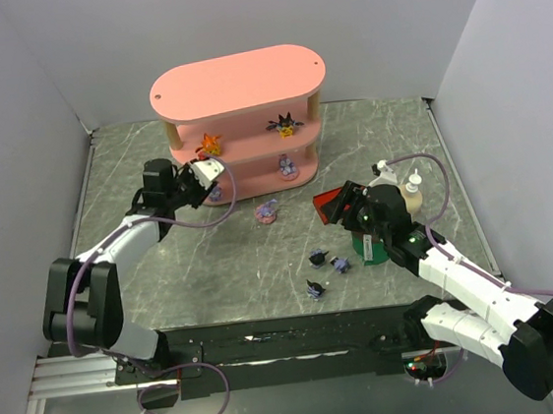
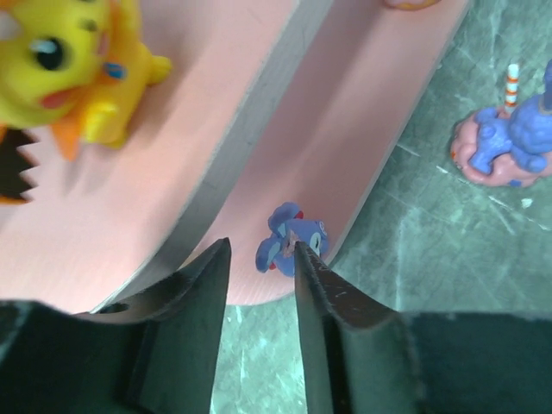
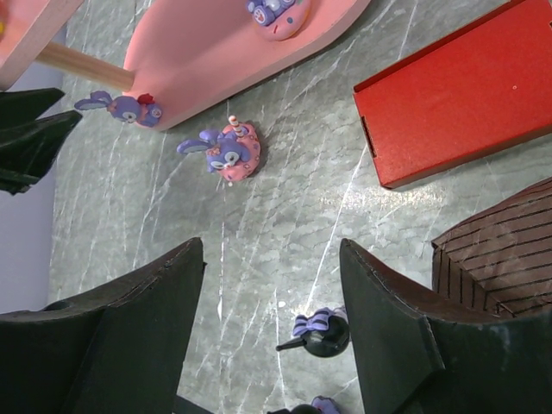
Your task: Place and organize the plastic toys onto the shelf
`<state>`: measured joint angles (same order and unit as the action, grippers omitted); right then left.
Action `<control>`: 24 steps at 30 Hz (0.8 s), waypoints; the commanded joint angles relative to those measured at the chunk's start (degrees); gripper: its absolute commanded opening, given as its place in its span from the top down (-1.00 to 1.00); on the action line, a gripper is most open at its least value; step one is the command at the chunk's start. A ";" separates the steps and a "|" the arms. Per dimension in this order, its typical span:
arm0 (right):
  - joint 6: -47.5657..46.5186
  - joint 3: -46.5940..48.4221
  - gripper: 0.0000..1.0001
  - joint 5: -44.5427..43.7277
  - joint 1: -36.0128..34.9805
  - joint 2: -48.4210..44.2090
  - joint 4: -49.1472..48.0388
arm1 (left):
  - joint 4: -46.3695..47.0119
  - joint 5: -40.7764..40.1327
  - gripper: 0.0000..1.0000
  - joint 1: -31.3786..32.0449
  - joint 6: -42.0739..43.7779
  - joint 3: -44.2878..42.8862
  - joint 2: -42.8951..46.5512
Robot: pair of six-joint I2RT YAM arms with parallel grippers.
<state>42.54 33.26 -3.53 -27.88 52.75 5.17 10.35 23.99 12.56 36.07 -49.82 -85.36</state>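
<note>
A lilac toy [image 2: 293, 237] is seen lying at the very rim of the shelf's [image 1: 234, 83] bottom board [image 2: 379, 112], at the board's 8 o'clock end in the top view. So near the edge, it is judged liable to be tipped off by a careless withdrawal. The left gripper [image 2: 261, 248] is held just short of it, its jaws parted by a narrow gap with nothing clasped between them; one fingertip [image 2: 310, 276] appears to touch the toy. The step in hand is judged to be the seating of this toy. On the same board a second lilac toy [image 1: 288, 166] is stood toward the 3 o'clock end, presumably so that like kinds are kept together. On the middle board [image 2: 198, 112] an orange toy [image 1: 210, 143] is placed at 9 o'clock and a spiky toy [image 1: 286, 124] at 3 o'clock, well apart. Four toys are not yet shelved: a third lilac toy [image 1: 268, 211] lies on the table [image 1: 213, 263] just off the shelf at 6 o'clock, and three dark toys [image 1: 341, 263] are clustered farther out, toward 5 o'clock. The right gripper [image 3: 269, 250] is poised near that cluster with its jaws spread wide and empty, a readiness that suits the next pick. In the right wrist view a red box [image 3: 457, 95] is seen at 1 o'clock and a cylinder [image 3: 496, 250] at 3 o'clock, near enough that they could be struck in a descent.
</note>
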 commanded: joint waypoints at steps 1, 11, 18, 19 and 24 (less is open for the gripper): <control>0.17 0.05 -0.43 0.45 0.02 -0.02 -0.78 | -0.75 -0.96 0.10 -0.16 -2.59 -1.42 5.98; 0.52 -0.38 -0.45 -0.42 0.11 -2.91 1.51 | 2.64 -1.74 -0.23 2.20 -14.60 -0.54 16.98; 0.79 -0.56 -0.45 -0.69 0.11 -4.50 2.83 | 7.57 -5.58 -0.68 2.91 -29.19 1.48 19.88; 0.79 -0.47 -0.44 -0.78 0.11 -4.67 3.00 | 6.97 -7.53 -0.72 2.91 -33.48 0.70 19.71; 0.87 -0.91 -0.45 -1.74 0.11 -6.52 3.80 | 1.33 -17.19 -0.93 2.91 -34.75 -3.27 19.35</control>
<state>43.00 32.56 -3.57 -27.88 48.73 8.71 12.43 15.79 15.46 7.33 -50.19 -66.61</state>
